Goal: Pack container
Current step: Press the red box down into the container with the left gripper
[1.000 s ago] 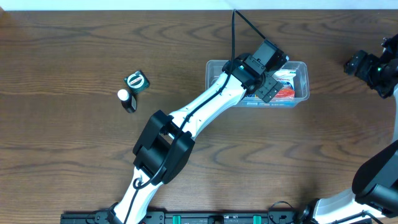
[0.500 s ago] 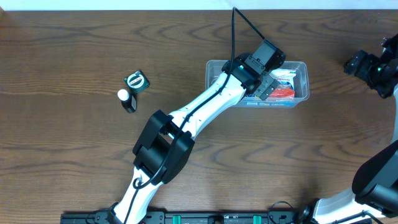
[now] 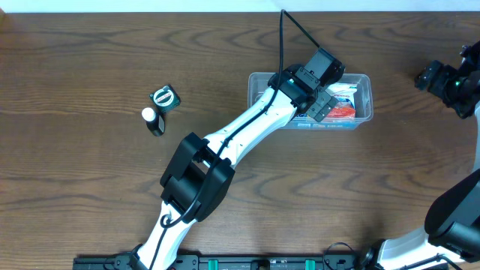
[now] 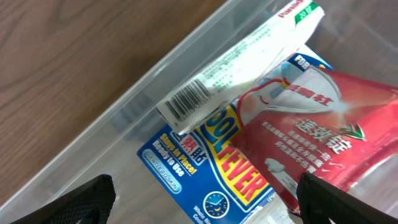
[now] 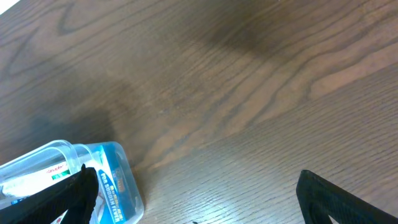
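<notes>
The clear plastic container (image 3: 365,80) stands at the back right of centre. It holds a white packet (image 4: 236,68), a blue packet (image 4: 205,162) and a red packet (image 4: 323,124). My left gripper (image 3: 323,106) hangs over the inside of the container. In the left wrist view its fingers (image 4: 202,202) are spread wide over the packets and hold nothing. My right gripper (image 3: 425,77) is open and empty over bare table to the right of the container. In the right wrist view (image 5: 199,205) a corner of the container (image 5: 124,186) shows at the lower left.
A small green packet (image 3: 165,97) and a small dark bottle with a white cap (image 3: 153,120) lie on the wooden table at the left. The left arm stretches diagonally across the table's middle.
My left gripper has barely moved over the container. The right arm has not moved.
</notes>
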Motion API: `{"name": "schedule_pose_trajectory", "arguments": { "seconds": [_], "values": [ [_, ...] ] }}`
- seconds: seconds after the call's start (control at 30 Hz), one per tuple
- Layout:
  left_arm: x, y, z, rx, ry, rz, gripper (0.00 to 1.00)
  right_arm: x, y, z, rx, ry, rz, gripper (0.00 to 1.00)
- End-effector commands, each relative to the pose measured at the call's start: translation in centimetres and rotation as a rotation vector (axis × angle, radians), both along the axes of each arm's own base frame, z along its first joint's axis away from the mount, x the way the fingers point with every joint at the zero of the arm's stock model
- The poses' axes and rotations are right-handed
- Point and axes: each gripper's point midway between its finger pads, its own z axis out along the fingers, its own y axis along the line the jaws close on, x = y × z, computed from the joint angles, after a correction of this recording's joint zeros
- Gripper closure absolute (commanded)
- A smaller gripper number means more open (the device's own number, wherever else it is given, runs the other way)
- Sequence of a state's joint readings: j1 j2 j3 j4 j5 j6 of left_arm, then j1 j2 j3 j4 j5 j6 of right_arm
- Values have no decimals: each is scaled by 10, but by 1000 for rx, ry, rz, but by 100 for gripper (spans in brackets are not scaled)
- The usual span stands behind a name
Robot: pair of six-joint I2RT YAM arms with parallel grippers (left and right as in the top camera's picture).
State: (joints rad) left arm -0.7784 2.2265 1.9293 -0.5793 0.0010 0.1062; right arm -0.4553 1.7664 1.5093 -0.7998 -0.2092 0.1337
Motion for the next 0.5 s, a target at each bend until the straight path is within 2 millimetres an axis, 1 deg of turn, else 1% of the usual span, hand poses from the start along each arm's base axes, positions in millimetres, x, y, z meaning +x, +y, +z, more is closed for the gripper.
{"name": "schedule_pose_trajectory", "arguments": {
  "seconds": [0.0, 0.13, 0.27, 0.33, 0.47],
  "values": [
    [-11, -6, -7, 23, 19, -69, 6, 1, -1, 6, 2, -15, -11, 1],
    [-18, -5, -18, 61, 30, -107, 6, 1, -1, 6, 2, -15, -11, 1],
    [-18, -3, -29, 79, 39, -115, 6, 1, -1, 6, 2, -15, -10, 1],
    [-16, -3, -30, 86, 28, -118, 6, 1, -1, 6, 2, -15, -11, 1],
    [-9, -5, -26, 77, -3, -107, 6, 1, -1, 6, 2, -15, -11, 1]
  ]
}}
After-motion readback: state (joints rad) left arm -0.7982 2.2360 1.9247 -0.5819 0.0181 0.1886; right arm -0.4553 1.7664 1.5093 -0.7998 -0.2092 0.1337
